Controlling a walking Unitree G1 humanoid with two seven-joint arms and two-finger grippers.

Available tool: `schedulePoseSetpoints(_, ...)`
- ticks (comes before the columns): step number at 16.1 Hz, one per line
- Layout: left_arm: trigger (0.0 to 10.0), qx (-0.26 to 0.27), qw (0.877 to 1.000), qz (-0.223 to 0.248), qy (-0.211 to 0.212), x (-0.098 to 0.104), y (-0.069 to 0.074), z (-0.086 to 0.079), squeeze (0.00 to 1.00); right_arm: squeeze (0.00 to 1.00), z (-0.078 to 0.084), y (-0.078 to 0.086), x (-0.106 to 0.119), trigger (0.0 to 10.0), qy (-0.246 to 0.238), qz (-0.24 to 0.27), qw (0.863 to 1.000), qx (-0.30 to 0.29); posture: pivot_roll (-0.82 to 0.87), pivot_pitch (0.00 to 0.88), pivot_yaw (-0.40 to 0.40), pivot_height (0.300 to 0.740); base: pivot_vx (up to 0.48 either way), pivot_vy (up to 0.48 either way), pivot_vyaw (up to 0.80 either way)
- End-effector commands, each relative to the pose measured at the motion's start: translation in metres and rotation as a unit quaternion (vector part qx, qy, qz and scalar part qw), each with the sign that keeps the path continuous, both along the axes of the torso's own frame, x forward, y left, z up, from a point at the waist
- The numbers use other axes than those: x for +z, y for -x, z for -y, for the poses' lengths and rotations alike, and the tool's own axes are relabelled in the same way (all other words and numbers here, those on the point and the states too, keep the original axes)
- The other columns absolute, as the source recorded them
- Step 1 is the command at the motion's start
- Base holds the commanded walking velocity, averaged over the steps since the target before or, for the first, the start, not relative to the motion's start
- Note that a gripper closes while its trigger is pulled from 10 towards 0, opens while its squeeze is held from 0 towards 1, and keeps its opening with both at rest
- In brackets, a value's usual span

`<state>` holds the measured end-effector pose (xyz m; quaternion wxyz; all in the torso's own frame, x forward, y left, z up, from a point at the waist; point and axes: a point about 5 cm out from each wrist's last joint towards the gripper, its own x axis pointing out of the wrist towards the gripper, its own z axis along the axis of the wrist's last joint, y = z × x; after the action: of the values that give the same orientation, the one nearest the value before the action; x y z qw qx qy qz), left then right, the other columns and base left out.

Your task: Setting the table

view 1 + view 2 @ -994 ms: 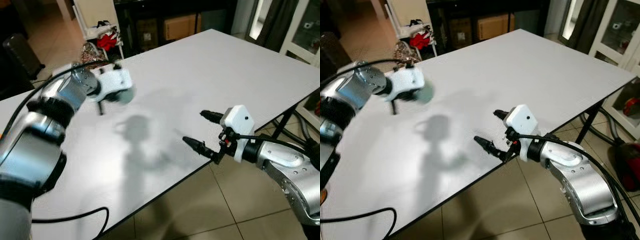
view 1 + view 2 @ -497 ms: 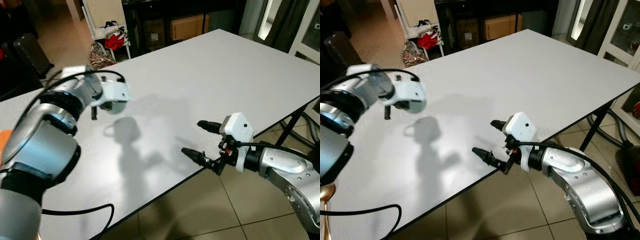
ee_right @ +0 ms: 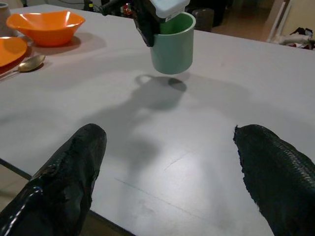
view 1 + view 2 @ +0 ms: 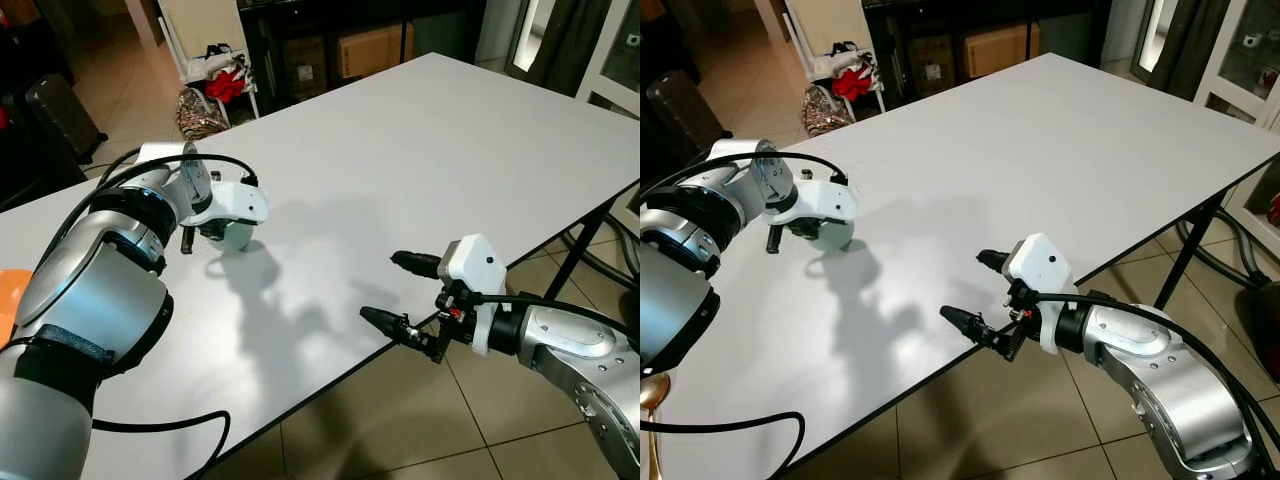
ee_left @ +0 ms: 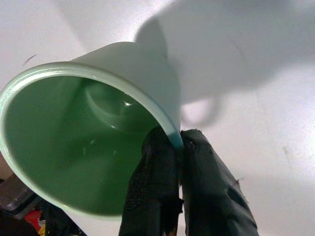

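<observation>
A white table (image 4: 430,140) with black legs stands on a beige tiled floor (image 4: 400,430). Behind it are dark shelves (image 4: 330,50) holding cardboard boxes (image 4: 372,50).

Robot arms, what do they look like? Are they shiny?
Yes. Both arms are shiny silver metal with black joint bands. Each wrist carries a white boxy block, and the left gripper and right gripper have two long black fingers. Black cables loop along both arms.

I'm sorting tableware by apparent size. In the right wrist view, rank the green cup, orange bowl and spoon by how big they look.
1. Green cup, though it is nearer the camera
2. Orange bowl, nearly as large
3. Spoon
</observation>
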<state>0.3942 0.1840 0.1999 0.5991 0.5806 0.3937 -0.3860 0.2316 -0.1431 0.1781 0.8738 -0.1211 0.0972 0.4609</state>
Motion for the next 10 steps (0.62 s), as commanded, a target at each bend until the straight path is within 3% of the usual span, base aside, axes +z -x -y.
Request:
schedulePoseSetpoints(1,10.0,0.009,1.000,0.004,-0.003,0.004,-0.001,-0.005,0.00,0.00,-0.001,0.002,0.002,10.0,-0.001,-0.001,1.000,0.005,-0.12,0.035,0.193,0.740,0.000,0.000,0.00)
schedulePoseSetpoints(4,10.0,0.007,1.000,0.003,0.000,0.000,0.000,-0.004,0.00,0.00,-0.002,0.003,0.002,10.0,-0.001,-0.002,1.000,0.007,-0.13,0.035,0.196,0.740,0.000,0.000,0.00)
schedulePoseSetpoints(5,10.0,0.008,1.000,0.002,0.002,-0.001,0.000,-0.004,0.20,0.00,-0.002,0.003,0.002,10.0,-0.002,-0.003,1.000,0.008,-0.13,0.036,0.197,0.740,0.000,0.000,0.00)
schedulePoseSetpoints(6,10.0,0.008,1.000,0.001,0.003,-0.003,0.001,-0.004,0.31,0.00,-0.002,0.004,0.003,10.0,-0.002,-0.004,1.000,0.008,-0.13,0.036,0.198,0.740,0.000,0.000,0.00)
schedulePoseSetpoints(9,10.0,0.010,1.000,-0.005,0.007,-0.006,0.002,-0.004,0.36,0.00,-0.002,0.006,0.003,10.0,-0.003,-0.005,1.000,0.007,-0.13,0.040,0.205,0.740,0.000,0.000,0.00)
schedulePoseSetpoints(10,10.0,0.010,1.000,-0.007,0.009,-0.006,0.002,-0.004,0.45,0.00,-0.002,0.006,0.003,10.0,-0.003,-0.005,1.000,0.007,-0.13,0.040,0.205,0.740,0.000,0.000,0.00)
